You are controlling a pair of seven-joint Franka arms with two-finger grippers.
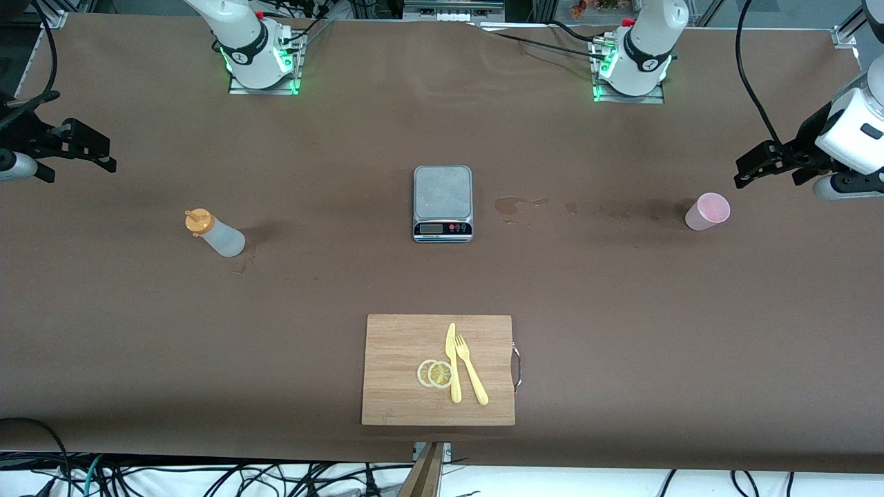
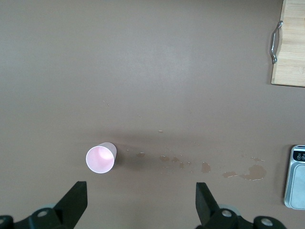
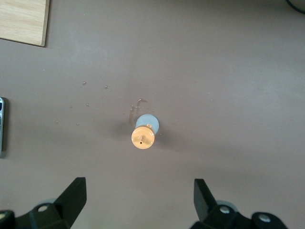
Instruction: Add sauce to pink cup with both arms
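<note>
Nearest the front camera, a rectangular wooden cutting board (image 1: pixel 400 386) with a metal handle lies on the brown counter (image 1: pixel 621 310), carrying two lemon slices (image 1: pixel 436 373), a yellow plastic knife (image 1: pixel 453 362) and a yellow plastic fork (image 1: pixel 471 370). Farther back, mid-counter, sits a grey kitchen scale (image 1: pixel 443 203) with a flat steel plate and a small display, and a trail of wet stains (image 1: pixel 514 204) runs from it toward the left arm's end. At that end stands the pink cup (image 1: pixel 707 211), a smooth tapered tumbler, upright with its round mouth open. The left pincer (image 2: pixel 140 200) hangs above the counter close to the cup, spread wide and holding nothing; in the left wrist view the cup sits just ahead of one black finger (image 2: pixel 74 202). Toward the right arm's end stands the sauce (image 1: pixel 215 233), a translucent whitish squeeze bottle with an orange-yellow nozzle cap. The right pincer (image 3: pixel 138 200) hangs above the counter near it, likewise wide open and empty, the bottle ahead of the gap between its fingers, untouched.
</note>
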